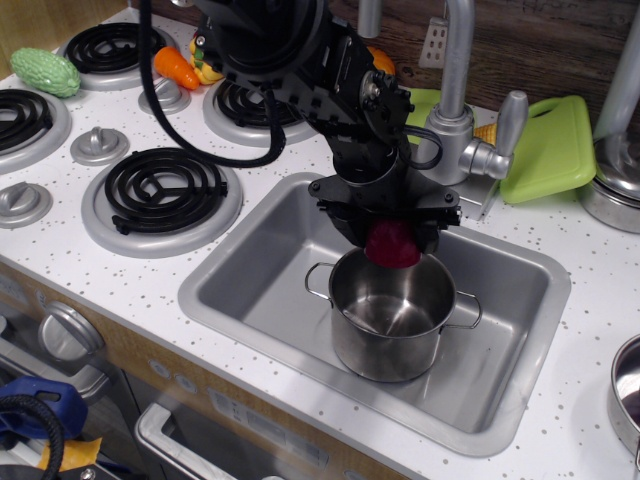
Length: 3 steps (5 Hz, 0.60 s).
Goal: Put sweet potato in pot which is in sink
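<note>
Overhead, arm angled down, end effector (392,236) pinching sweet potato (392,244) (magenta), above pot (390,313) rim

Toy kitchen: coil burners (165,187), knobs (99,145), sink (270,265), faucet (452,110), speckled countertop (90,260).

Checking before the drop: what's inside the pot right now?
The pot shows only bare steel floor and walls. The sweet potato, held by the gripper, hangs at the back rim, hiding a bit of the far wall.
</note>
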Each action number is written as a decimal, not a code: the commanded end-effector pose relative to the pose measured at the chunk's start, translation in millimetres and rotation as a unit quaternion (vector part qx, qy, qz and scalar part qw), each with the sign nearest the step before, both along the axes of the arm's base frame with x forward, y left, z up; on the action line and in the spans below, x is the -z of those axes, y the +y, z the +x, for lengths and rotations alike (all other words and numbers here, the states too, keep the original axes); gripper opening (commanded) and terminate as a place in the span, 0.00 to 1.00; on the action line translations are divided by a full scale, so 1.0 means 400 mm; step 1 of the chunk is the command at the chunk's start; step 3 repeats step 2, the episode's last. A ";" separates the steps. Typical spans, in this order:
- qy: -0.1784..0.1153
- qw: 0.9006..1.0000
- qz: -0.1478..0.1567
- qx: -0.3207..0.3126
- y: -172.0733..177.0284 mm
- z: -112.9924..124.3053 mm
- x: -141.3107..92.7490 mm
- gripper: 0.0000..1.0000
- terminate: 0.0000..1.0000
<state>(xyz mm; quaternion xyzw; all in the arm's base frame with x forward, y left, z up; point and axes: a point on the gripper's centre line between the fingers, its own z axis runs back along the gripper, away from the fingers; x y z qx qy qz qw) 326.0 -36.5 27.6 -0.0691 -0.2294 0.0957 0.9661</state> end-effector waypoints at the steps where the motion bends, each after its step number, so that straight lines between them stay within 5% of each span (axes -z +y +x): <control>1: -0.027 1.000 -0.003 0.006 -0.011 0.010 -0.042 1.00 0.00; 2: -0.027 1.000 -0.003 0.006 -0.011 0.010 -0.042 1.00 1.00; 3: -0.027 1.000 -0.003 0.006 -0.011 0.010 -0.042 1.00 1.00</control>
